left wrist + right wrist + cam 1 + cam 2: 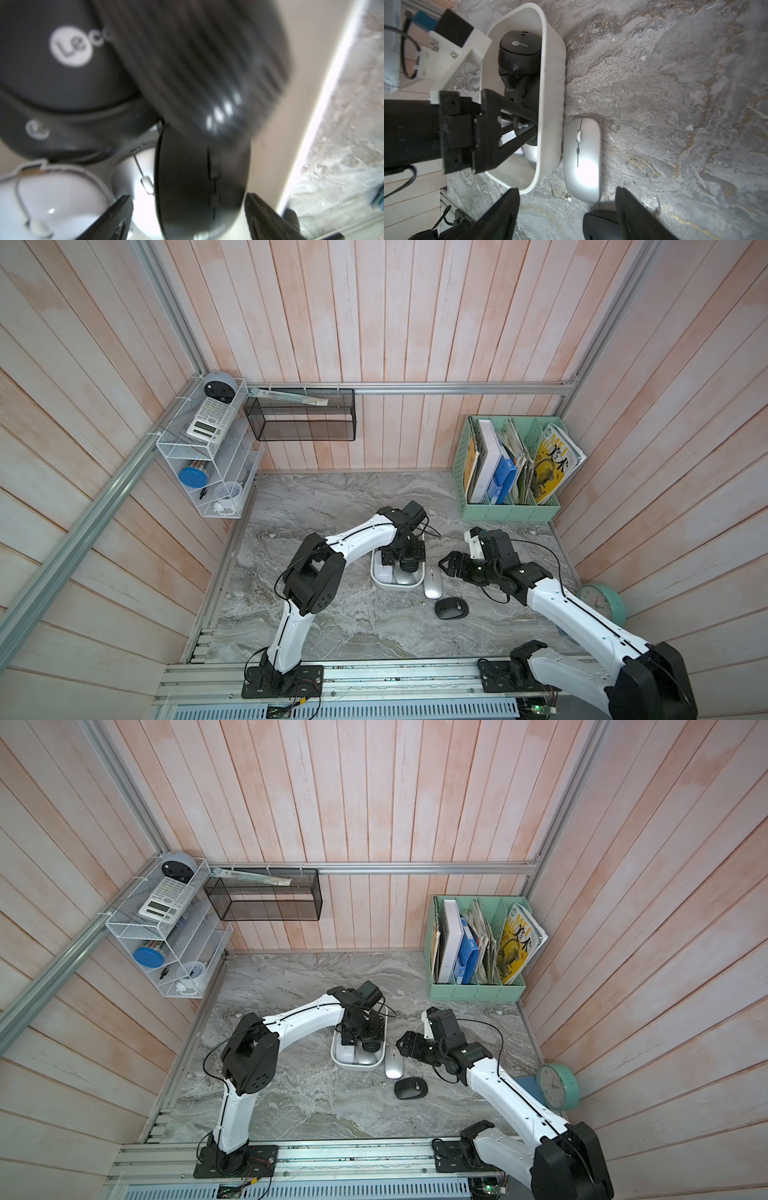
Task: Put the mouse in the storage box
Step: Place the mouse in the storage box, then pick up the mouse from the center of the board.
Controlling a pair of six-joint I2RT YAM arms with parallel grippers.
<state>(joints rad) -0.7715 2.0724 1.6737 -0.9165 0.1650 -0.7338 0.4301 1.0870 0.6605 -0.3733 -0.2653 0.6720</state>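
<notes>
The white storage box (394, 587) (356, 1067) (552, 104) stands mid-table with several black, white and silver mice inside. My left gripper (400, 567) (362, 1046) (189, 199) reaches down into it, open. A black mouse (197, 176) (525, 126) lies between its fingers with a gap on each side, resting on white mice (52, 199). Outside the box, a silver mouse (432, 581) (393, 1061) (582, 160) lies against its right wall, and a black mouse (451, 608) (410, 1088) (600, 224) lies in front. My right gripper (442, 566) (401, 1042) (566, 189) hovers open and empty beside them.
A mint-green file holder (511, 512) with books stands at the back right. A black mesh basket (299, 414) and a white wire shelf (199, 456) hang on the walls. A teal clock (602, 601) leans at the right wall, behind my right arm.
</notes>
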